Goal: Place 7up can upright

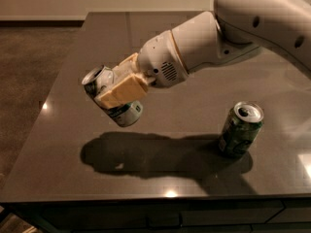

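Note:
The 7up can (pixel 125 114) is silver-white with green bands. It hangs in the air above the dark table (pixel 160 47), tilted, with its top pointing up and to the left. My gripper (pixel 114 93) is shut on the 7up can around its middle, with one tan finger (pixel 122 92) across its front. The arm (pixel 228 28) reaches in from the upper right. The can's shadow lies on the table below it.
A darker green can (pixel 239 128) stands upright on the table at the right, near the front edge. The table's front edge (pixel 155 198) runs along the bottom. Brown floor (pixel 34 67) lies past the table's left edge.

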`<state>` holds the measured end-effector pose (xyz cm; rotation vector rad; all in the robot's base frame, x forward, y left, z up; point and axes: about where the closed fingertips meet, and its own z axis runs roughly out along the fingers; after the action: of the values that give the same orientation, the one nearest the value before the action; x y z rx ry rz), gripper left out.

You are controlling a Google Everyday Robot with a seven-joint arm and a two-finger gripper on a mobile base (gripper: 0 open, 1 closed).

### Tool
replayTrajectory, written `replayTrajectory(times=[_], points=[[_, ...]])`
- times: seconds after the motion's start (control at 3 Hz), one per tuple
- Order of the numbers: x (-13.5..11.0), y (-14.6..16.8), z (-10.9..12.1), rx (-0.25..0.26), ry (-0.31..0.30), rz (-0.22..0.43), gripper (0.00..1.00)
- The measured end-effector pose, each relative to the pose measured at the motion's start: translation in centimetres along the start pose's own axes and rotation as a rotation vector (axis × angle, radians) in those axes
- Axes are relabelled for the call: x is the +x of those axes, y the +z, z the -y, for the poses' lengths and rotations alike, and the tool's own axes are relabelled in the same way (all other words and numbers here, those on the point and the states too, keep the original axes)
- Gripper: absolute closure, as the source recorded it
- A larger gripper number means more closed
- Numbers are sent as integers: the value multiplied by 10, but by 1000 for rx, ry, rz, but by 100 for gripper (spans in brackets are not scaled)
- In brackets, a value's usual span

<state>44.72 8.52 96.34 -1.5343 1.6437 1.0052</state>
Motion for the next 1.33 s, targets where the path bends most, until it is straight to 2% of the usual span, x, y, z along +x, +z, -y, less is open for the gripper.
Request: replayTrajectory(times=[0.33, 0.67, 1.0, 1.33], points=[[0, 0, 0, 0, 0, -1, 100], [-3, 6, 1, 53, -24, 32, 100], [-10, 24, 2, 134, -75, 115, 100], [-23, 47, 7, 188, -120, 205, 100]])
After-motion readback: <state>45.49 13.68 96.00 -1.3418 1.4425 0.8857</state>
